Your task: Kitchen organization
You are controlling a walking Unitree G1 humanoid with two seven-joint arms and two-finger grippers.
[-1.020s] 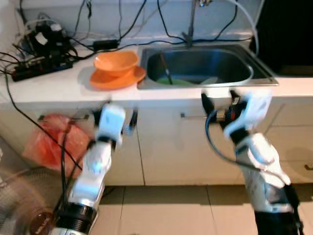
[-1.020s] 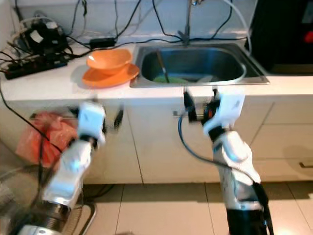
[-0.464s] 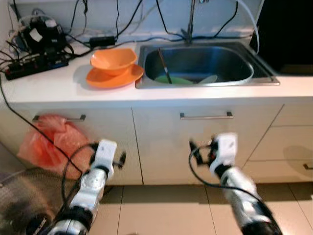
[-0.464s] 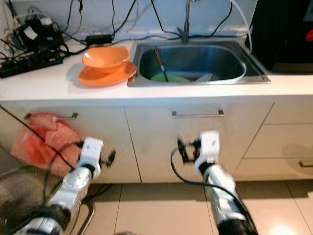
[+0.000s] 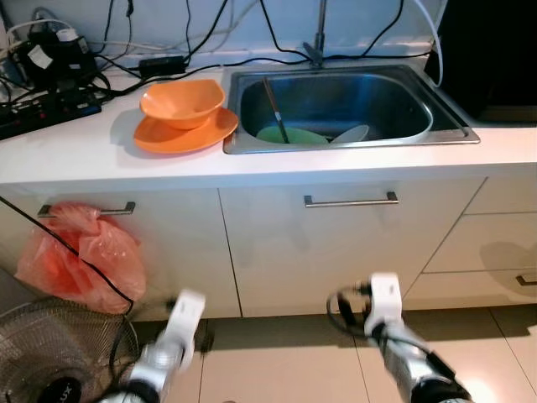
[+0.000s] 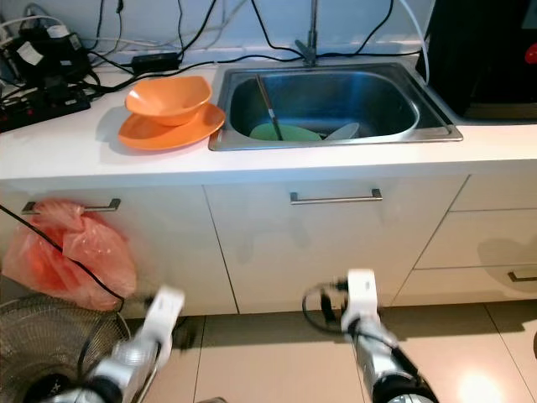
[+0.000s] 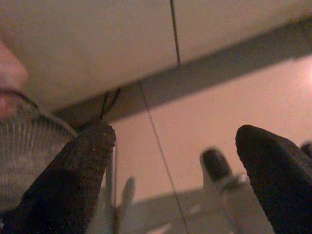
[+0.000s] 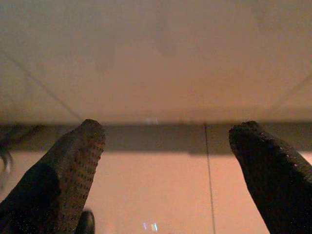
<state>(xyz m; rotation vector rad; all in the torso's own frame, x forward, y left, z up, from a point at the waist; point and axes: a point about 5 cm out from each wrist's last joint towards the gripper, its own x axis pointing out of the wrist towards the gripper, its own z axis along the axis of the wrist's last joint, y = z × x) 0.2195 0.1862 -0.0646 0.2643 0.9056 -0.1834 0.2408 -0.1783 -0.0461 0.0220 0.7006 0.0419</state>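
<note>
Both arms dropped toward the floor, left gripper point(image 7: 175, 185) and right gripper point(image 8: 170, 170) gaping, holding nothing. Your stainless steel sink point(image 5: 436, 126) sat at twelve o'clock, orange bowl point(image 5: 180, 102) at eleven. Raise them squarely before reaching.

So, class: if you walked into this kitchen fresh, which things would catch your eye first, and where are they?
The bright orange bowl sitting on an orange plate on the white countertop, left of the steel sink. Next, the orange-red plastic bag hanging on a cabinet handle below, above a wire fan on the floor.
</note>
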